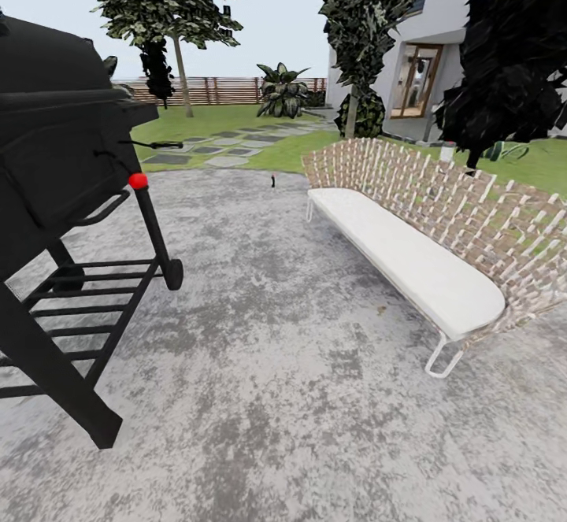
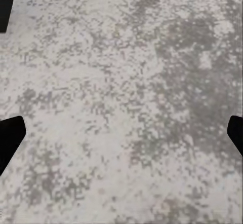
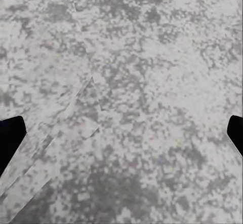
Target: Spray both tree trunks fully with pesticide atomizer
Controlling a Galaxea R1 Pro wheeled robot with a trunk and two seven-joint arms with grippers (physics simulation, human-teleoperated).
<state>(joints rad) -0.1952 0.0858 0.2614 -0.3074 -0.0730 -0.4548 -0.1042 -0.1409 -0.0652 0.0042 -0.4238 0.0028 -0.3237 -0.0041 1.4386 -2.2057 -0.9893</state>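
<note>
Far ahead, at the paving's far edge, stands a tiny dark upright thing (image 1: 272,181) that looks like the pesticide atomizer; it is too small to make out details. Beyond it on the lawn (image 1: 213,120) rise two trees: one at the back left with a bare grey-brown trunk (image 1: 183,73), one nearer the house with its trunk (image 1: 352,112) under dark leaves. In the left wrist view, my left gripper (image 2: 121,135) hangs open over mottled grey paving. The right wrist view shows my right gripper (image 3: 121,135) open likewise, nothing between its fingers.
A black wheeled grill (image 1: 63,191) stands close on the left. A woven bench with a white cushion (image 1: 409,254) runs along the right. A black cypress-like tree (image 1: 508,49), a leafy plant (image 1: 282,90), stepping stones (image 1: 228,152), the slat fence (image 1: 224,90) and a house (image 1: 441,42) lie beyond.
</note>
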